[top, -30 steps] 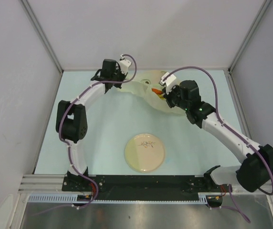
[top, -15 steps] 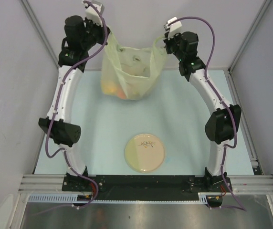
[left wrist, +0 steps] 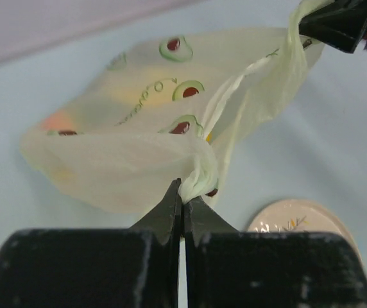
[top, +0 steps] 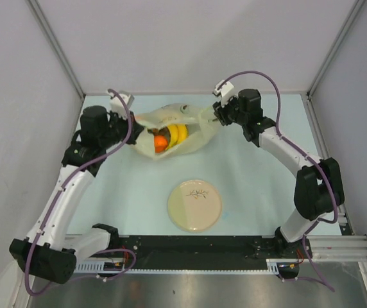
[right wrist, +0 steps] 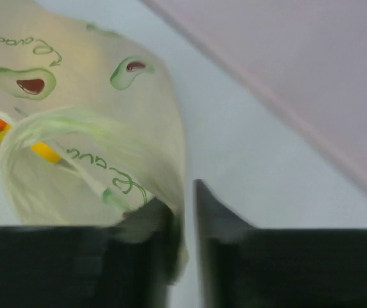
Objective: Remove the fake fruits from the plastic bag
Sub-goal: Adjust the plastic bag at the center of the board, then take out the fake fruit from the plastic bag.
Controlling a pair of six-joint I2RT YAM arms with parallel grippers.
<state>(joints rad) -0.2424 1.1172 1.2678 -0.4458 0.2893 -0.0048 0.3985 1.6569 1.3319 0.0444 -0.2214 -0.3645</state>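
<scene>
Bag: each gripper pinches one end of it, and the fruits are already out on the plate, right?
Not quite. No fruit is on the plate; the top view shows the fruits inside the bag. And only the left gripper pinches one end of it; the right gripper is open.

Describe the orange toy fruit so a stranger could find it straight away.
Look to the far side of the pale blue table, where a translucent avocado-print plastic bag lies stretched between both arms. Inside it sits the orange, just left of the yellow bananas; it alone is round and bright orange.
</scene>
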